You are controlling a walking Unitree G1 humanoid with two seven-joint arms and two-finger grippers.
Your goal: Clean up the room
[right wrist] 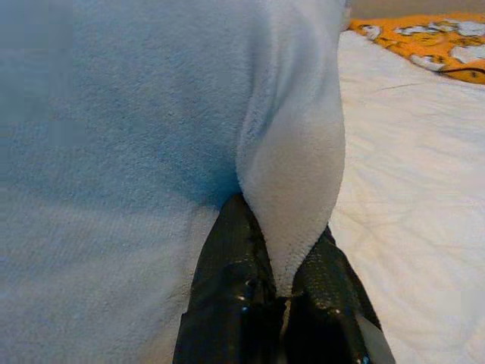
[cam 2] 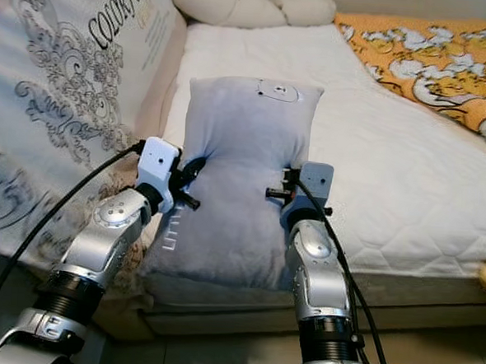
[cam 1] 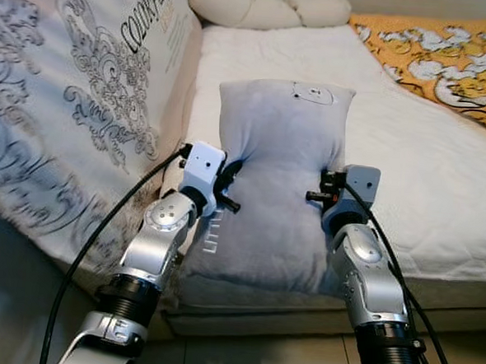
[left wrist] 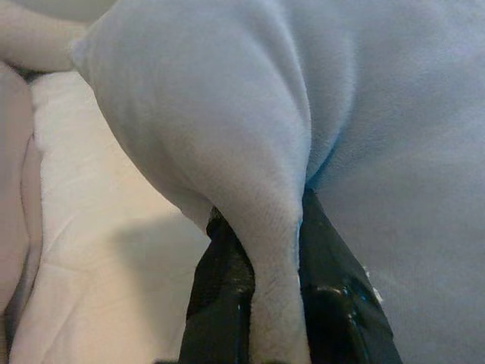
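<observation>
Bed: white quilted mattress, spans centre to right of frame; near edge runs along lower frame, right side cut off. Open mattress surface to right of pillow and beyond it. Patterned cover w/ grey scrollwork and lettering: upper left, draped beside bed, left part cut off. Orange blanket: upper right corner, partly out of frame. Cream bolster: top centre at head of bed, top cut off.

Grey pillow: centre frame, upright over near mattress edge, pinched in at mid-height on both sides. Small round mark near top; detail unclear. Lower corners partly hidden by arms.

Left gripper: clenched on pillow's left edge fold; fingertips buried in fabric. Right gripper: clenched on pillow's right edge fold, same height. Floor strip visible at bottom of frame.
</observation>
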